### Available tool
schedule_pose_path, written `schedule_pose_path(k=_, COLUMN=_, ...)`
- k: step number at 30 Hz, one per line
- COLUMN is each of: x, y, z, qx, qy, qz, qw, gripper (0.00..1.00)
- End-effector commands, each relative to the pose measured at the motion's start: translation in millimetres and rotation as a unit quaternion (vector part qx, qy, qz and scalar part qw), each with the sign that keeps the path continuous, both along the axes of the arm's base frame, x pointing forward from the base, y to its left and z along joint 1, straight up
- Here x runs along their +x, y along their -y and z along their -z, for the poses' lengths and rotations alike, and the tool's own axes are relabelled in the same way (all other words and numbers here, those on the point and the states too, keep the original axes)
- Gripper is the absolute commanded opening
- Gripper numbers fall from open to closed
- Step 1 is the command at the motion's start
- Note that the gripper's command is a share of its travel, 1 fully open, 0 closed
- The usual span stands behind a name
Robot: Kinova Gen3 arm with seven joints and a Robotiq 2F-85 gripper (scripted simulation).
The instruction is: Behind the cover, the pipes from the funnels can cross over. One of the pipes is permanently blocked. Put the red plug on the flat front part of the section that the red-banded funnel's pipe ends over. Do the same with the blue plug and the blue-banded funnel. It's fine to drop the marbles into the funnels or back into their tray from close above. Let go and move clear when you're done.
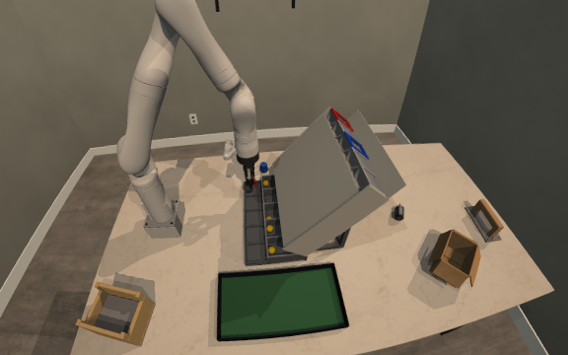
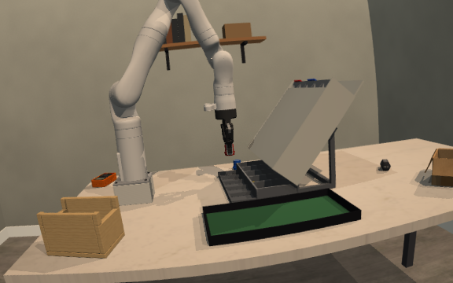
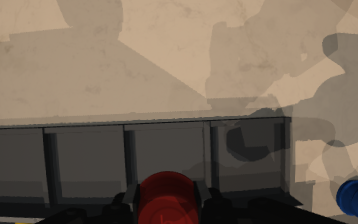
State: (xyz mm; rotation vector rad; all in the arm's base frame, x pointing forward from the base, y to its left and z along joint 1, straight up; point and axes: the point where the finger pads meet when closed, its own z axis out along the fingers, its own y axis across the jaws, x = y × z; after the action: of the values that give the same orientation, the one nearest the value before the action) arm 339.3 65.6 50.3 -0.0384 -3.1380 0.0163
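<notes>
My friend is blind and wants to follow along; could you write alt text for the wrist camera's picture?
The black end effector grips a red plug above a row of dark gray, square-cornered compartments; a small blue plug lies to the right on the beige, shadowed table top.

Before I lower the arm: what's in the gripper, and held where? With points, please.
The red plug (image 1: 254, 182) (image 3: 167, 200), gripped by opposite sides between the gripper's (image 1: 249, 184) (image 2: 229, 151) (image 3: 168, 192) fingers.

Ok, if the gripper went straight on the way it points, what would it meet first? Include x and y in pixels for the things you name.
Likely the flat front sections (image 1: 252, 237) (image 2: 236, 193) (image 3: 87, 165), met by the held red plug (image 3: 167, 200); exactly which section is unclear.
</notes>
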Motion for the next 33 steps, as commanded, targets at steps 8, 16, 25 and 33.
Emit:
schedule_pose_path(k=8, x=-1, y=1, z=24.7, qx=0.000, qy=0.000, qz=0.000, qw=1.000, gripper=0.00)
schedule_pose_path(k=16, x=-1, y=1, z=24.7, qx=0.000, qy=0.000, qz=0.000, qw=1.000, gripper=0.00)
schedule_pose_path(k=25, x=-1, y=1, z=48.1, qx=0.001, qy=0.000, qz=0.001, qw=1.000, gripper=0.00)
schedule_pose_path(k=33, x=-1, y=1, z=48.1, qx=0.001, qy=0.000, qz=0.001, qw=1.000, gripper=0.00)
